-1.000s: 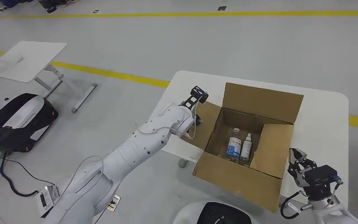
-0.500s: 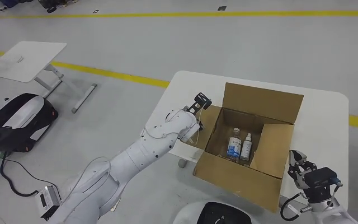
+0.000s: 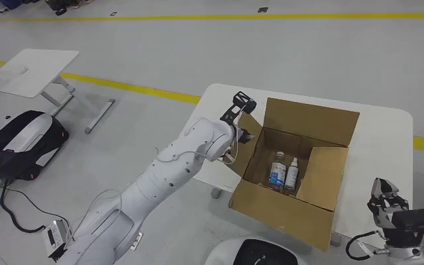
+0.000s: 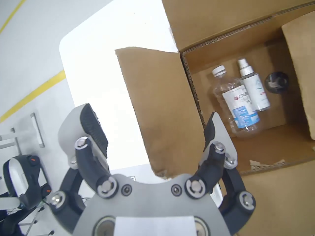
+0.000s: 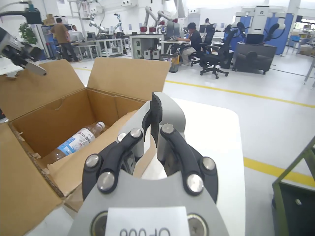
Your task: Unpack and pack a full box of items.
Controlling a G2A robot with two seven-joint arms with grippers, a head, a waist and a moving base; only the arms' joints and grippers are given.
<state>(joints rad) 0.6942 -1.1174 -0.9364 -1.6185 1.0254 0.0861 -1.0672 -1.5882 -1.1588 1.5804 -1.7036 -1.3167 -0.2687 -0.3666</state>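
An open cardboard box stands on the white table with its right flap folded in and the others out. On its bottom lie a clear labelled bottle and a white spray bottle side by side. The left wrist view shows that clear bottle, the spray bottle and a dark round thing beside them. My left gripper hangs open and empty over the box's left flap. My right gripper is shut on nothing, off the table's near right corner, apart from the box.
A small white side table and a black-and-white device stand on the floor far to the left. A dark green frame is close to the right gripper. Bare tabletop lies right of the box.
The left gripper has moved up and toward the box, over its left flap. The right arm has drawn back from the box toward the lower right.
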